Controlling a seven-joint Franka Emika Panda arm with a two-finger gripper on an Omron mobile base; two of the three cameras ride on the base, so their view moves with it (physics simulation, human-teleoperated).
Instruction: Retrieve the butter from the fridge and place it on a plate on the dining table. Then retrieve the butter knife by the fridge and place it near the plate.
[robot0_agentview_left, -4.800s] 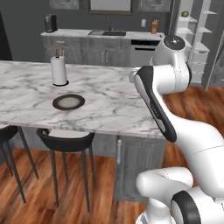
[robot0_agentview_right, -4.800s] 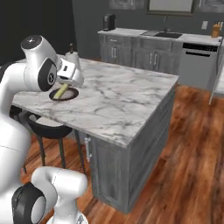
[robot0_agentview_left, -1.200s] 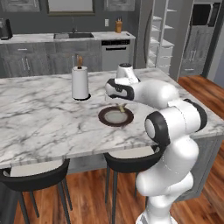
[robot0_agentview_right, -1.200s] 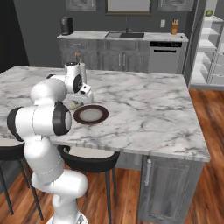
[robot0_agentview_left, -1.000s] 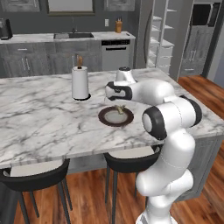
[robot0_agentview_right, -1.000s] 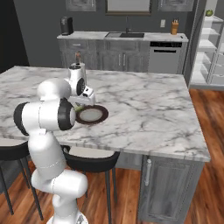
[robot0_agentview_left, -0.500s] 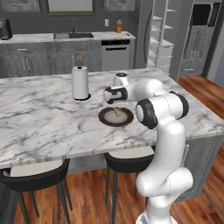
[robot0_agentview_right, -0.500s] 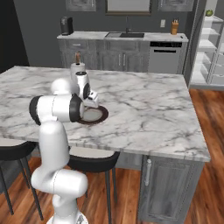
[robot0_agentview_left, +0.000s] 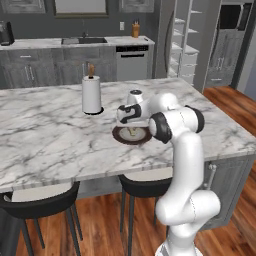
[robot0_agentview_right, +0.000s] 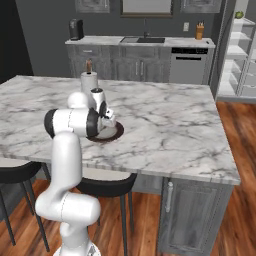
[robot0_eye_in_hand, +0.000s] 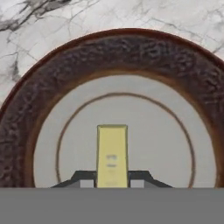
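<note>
Now the end effector (robot0_eye_in_hand: 112, 183), pinching the butter (robot0_eye_in_hand: 112, 153), has come down over the plate (robot0_eye_in_hand: 26, 131), its stick hanging above the pale centre. Release looks next. Beyond, on the tabletop (robot0_agentview_left: 45, 135), a paper-towel roll (robot0_agentview_left: 91, 94).

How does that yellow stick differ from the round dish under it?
The butter is a narrow pale-yellow stick; the plate is round, with a dark brown rim and a pale grey centre. The butter is far shorter than the plate is wide. The butter sits clamped in the gripper; the plate rests free on the dining table. Both are over the table.
</note>
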